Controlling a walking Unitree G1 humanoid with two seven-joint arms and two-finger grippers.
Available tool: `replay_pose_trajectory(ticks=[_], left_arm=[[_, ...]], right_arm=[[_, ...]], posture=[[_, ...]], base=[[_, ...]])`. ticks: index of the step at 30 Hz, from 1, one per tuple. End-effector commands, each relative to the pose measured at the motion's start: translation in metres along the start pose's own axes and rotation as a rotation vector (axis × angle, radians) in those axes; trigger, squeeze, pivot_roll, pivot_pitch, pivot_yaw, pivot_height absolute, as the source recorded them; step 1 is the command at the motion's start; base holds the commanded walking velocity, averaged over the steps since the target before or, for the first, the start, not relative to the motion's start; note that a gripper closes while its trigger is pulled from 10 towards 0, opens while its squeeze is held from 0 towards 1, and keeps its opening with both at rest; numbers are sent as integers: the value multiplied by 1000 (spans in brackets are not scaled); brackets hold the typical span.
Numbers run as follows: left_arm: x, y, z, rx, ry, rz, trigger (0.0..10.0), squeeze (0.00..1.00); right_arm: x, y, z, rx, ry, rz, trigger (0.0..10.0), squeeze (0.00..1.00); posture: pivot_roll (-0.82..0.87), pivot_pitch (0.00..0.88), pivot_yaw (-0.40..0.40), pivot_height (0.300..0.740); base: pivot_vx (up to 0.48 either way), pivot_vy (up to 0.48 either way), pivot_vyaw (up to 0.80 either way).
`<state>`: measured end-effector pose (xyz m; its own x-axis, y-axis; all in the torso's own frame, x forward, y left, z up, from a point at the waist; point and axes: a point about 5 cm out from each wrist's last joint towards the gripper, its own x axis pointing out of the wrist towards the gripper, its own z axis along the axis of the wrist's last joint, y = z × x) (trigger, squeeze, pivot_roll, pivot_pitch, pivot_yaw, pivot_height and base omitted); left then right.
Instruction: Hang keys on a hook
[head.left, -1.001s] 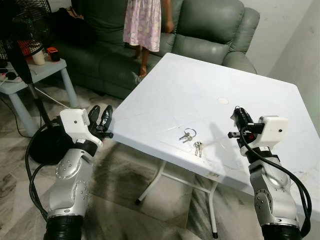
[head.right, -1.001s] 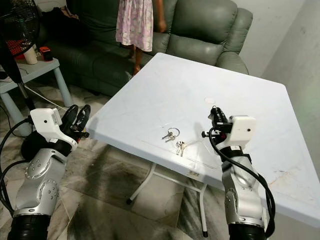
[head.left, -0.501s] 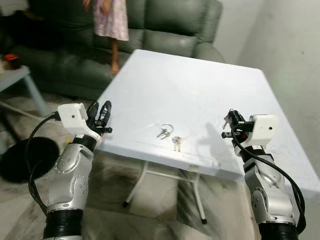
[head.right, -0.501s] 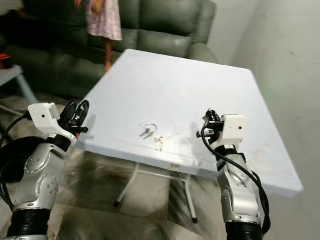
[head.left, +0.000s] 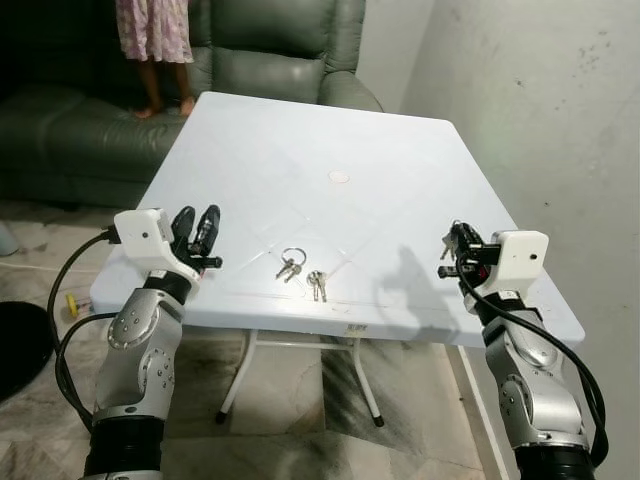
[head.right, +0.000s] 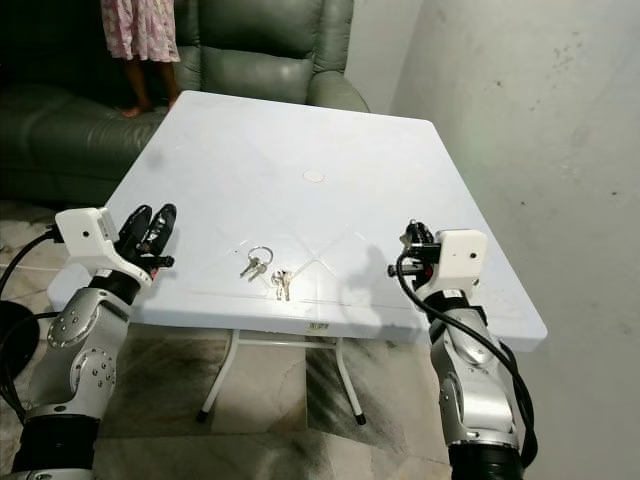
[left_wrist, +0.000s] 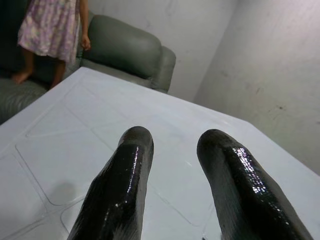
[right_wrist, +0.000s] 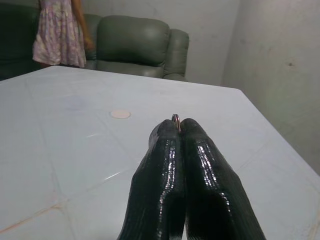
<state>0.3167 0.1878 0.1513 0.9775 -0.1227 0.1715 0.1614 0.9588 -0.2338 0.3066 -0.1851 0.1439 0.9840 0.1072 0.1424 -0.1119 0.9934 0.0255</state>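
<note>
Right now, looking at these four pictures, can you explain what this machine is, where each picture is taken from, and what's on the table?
It is a humanoid robot with two silver arms. The two wide pictures come from its head; the two close ones look along each wrist's black fingers. On the white table lie a key ring with keys and a second small bunch of keys. The left gripper hovers open at the table's edge. The right gripper is shut on a small metal ring. A person stands on the sofa behind.
</note>
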Motion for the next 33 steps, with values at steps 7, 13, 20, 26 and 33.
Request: replay_pose_trajectory(ticks=[7, 13, 20, 26, 33], left_arm=[[7, -1, 5, 48, -10, 21, 10000, 0], [5, -3, 1, 34, -12, 28, 10000, 0], [10, -2, 1, 34, -14, 55, 10000, 0], [10, 9, 4, 52, -17, 110, 10000, 0], [6, 14, 5, 63, -19, 137, 10000, 0]], right_arm=[[6, -4, 7, -23, -13, -3, 10000, 0], [6, 3, 4, 1, -10, -13, 10000, 0], [6, 10, -1, 26, -3, -13, 10000, 0], [11, 15, -1, 33, -4, 7, 10000, 0], [12, 14, 0, 28, -2, 14, 10000, 0]], posture=[[196, 0, -120, 736], [189, 0, -105, 736], [196, 0, -96, 736], [214, 0, -105, 736], [217, 0, -111, 736]], base=[[0, 0, -737], [0, 0, -725], [0, 0, -717], [0, 0, -721], [0, 0, -721]])
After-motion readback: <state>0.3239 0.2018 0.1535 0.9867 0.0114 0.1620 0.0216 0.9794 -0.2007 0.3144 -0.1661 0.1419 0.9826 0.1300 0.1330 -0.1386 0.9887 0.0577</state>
